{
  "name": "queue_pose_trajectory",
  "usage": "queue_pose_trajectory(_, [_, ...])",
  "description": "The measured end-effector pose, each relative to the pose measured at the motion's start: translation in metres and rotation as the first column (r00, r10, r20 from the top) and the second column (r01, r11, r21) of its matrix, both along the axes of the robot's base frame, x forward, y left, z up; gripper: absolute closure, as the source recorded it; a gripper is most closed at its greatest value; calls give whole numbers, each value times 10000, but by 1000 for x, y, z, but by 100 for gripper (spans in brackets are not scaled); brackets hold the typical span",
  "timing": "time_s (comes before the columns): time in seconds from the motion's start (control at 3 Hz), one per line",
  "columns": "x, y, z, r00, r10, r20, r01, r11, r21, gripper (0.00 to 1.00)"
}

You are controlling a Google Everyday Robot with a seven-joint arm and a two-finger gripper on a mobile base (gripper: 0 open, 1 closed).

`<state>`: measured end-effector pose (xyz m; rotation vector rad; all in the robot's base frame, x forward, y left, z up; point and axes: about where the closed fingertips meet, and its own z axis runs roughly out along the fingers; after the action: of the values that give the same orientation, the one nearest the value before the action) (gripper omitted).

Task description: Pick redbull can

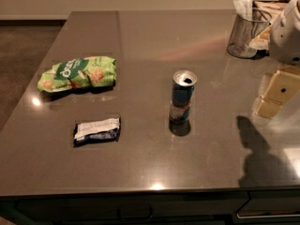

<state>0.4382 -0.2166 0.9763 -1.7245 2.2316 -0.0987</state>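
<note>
The redbull can (182, 97) stands upright near the middle of the grey countertop (140, 36). It is slim, blue and silver, with a silver top and an opened pull-tab hole. My gripper (274, 96) is cream-coloured and enters from the right edge. It hangs above the counter well to the right of the can, apart from it and holding nothing that I can see. Its shadow falls on the counter below it. The white arm body (288, 32) sits above it at the right edge.
A green snack bag (77, 73) lies at the left. A small dark packet with a white label (97, 130) lies front left. A wire-mesh metal cup (244, 32) with napkins stands at the back right. The counter's front edge runs along the bottom.
</note>
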Motion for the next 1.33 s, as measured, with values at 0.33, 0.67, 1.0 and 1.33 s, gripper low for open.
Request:
queue_pose_trajectory(0.33, [1, 2, 1, 9999, -47, 134, 45, 9999, 123, 0])
queue_pose_trajectory(0.67, [8, 12, -3, 9993, -266, 267, 245, 9970, 734, 0])
queue_pose_trajectory(1.0, [17, 26, -18, 9989, -458, 136, 433, 9881, 1477, 0])
queue_pose_trajectory(1.33, [24, 45, -34, 9995, -305, -85, 316, 9742, 2233, 0])
